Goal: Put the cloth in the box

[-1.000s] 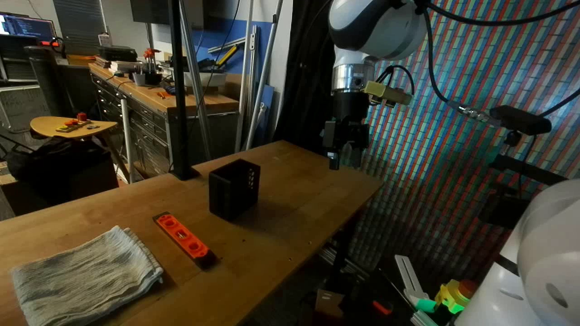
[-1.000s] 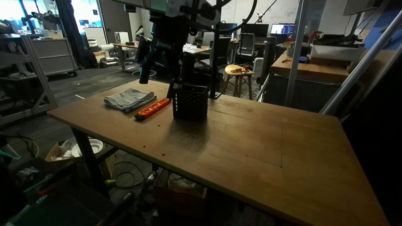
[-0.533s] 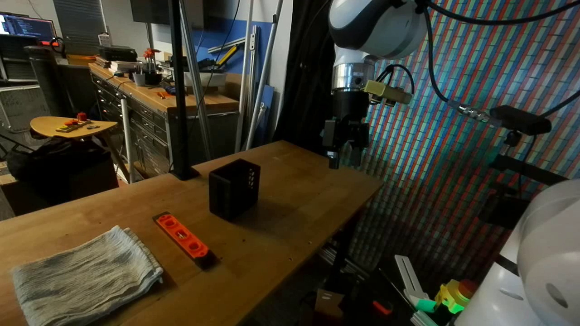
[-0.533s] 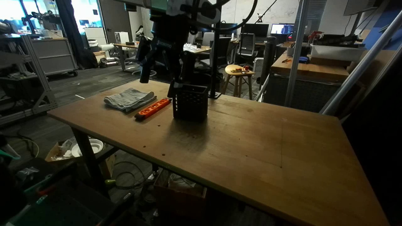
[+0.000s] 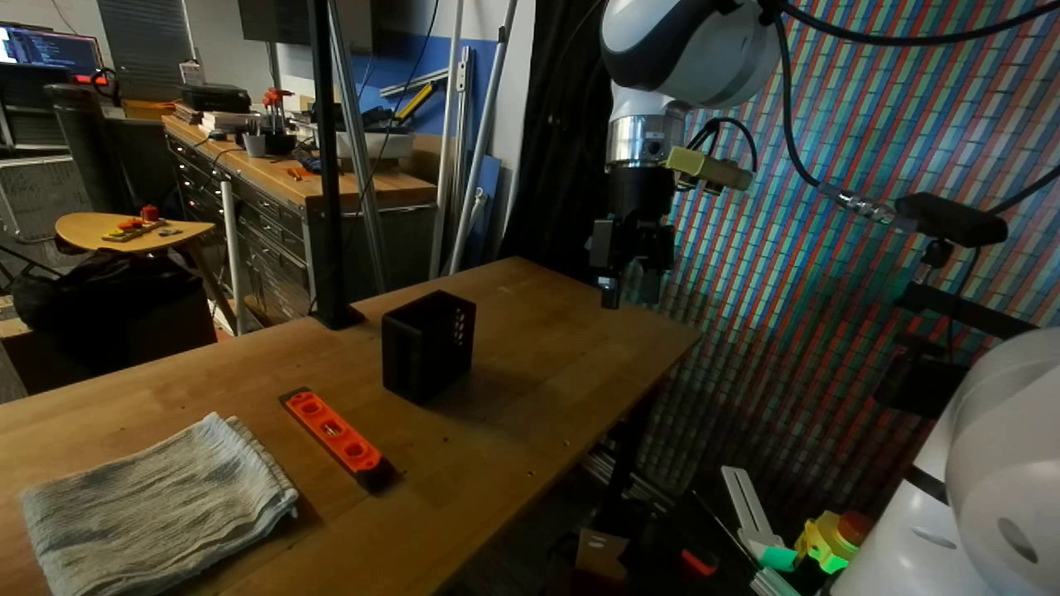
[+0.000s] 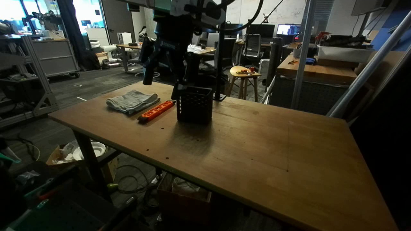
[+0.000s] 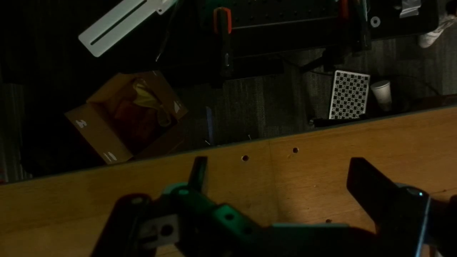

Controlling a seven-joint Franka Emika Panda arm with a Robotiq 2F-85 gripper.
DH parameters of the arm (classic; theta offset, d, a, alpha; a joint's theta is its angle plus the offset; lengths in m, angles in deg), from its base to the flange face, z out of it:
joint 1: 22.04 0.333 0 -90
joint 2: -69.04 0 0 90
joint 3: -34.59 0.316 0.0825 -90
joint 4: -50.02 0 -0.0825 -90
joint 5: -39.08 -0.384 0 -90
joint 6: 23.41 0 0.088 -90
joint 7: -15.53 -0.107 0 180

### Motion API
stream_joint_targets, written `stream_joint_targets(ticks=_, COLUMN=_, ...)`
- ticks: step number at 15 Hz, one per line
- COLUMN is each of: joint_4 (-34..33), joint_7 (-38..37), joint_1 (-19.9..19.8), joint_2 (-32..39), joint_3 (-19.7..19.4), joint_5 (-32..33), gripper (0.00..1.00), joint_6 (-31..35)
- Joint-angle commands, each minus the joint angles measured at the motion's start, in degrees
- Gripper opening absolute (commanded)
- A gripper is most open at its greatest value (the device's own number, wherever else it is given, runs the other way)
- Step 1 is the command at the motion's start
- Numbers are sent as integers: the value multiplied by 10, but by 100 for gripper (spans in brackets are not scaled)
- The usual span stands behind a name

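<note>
A folded grey-white cloth [image 5: 157, 505] lies flat on the wooden table; it also shows in an exterior view [image 6: 132, 101]. A black open-topped box [image 5: 426, 352] with perforated sides stands upright on the table, and it shows in an exterior view [image 6: 194, 106]. My gripper [image 5: 631, 298] hangs above the table, away from both cloth and box. In an exterior view the gripper [image 6: 161, 87] partly overlaps the box's edge in the picture. In the wrist view the gripper's fingers [image 7: 278, 162] are wide apart with only bare table between them. The cloth and box are out of the wrist view.
An orange level [image 5: 338, 439] lies on the table [image 5: 530, 430] between the cloth and the box; it also shows in an exterior view [image 6: 156, 111]. A black post [image 5: 327, 165] rises from the table's edge behind the box. A cardboard box [image 7: 126, 116] stands below the table edge.
</note>
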Motion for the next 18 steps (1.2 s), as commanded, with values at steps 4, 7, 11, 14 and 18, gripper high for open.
stream_joint_targets(ticks=4, joint_4=-5, joint_7=0, joint_1=-6, joint_2=4, joint_3=16, joint_5=-1, gripper=100, joint_6=1)
stream_joint_targets(ticks=7, joint_4=-17, joint_7=-32, joint_1=18, joint_2=19, joint_3=59, joint_5=1, gripper=100, joint_6=29)
stream_joint_targets(ticks=11, joint_4=-24, joint_7=-87, joint_1=56, joint_2=44, joint_3=129, joint_5=9, gripper=100, joint_6=105)
stream_joint_targets(ticks=14, joint_4=-37, joint_7=-121, joint_1=82, joint_2=81, joint_3=174, joint_5=26, gripper=100, joint_6=175)
stream_joint_targets(ticks=18, joint_4=-67, joint_7=-154, joint_1=103, joint_2=146, joint_3=210, joint_5=64, gripper=100, joint_6=276)
